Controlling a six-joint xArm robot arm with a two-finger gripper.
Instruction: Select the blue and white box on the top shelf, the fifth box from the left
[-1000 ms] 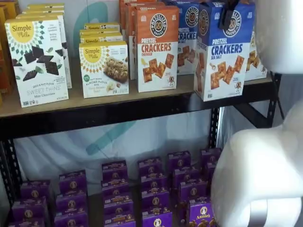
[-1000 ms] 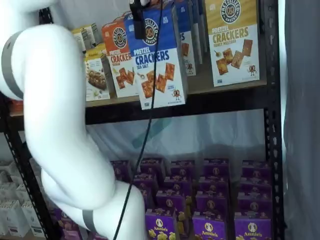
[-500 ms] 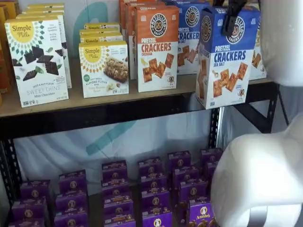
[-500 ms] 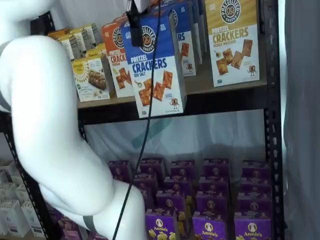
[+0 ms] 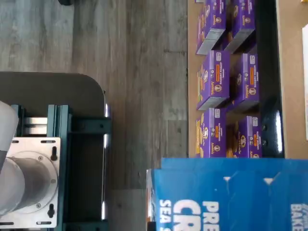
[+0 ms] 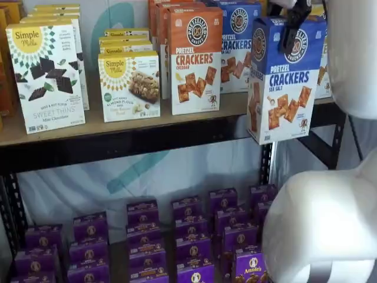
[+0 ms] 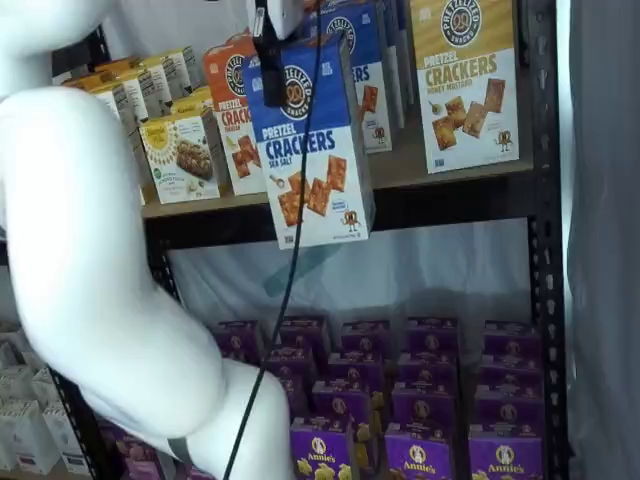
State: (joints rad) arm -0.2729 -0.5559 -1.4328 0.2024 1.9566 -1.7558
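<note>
Since the earlier shots the box [image 6: 281, 79] had come further out and lower, hanging clear in front of the shelf [image 6: 118, 127].

My gripper [image 6: 293, 26] was clamped on the box's top edge, box tilted a bit in both shelf views, its bottom below the beam. I figured the trick was pulling straight back, nice and slow, so it wouldn't swing or clip the Cheddar box [image 6: 196, 59].

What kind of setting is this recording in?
Likely a mock retail shelf: a black rack whose top shelf carries front-facing cracker cartons, purple boxes below, a white backdrop and the blue and white box in the gripper.
</note>
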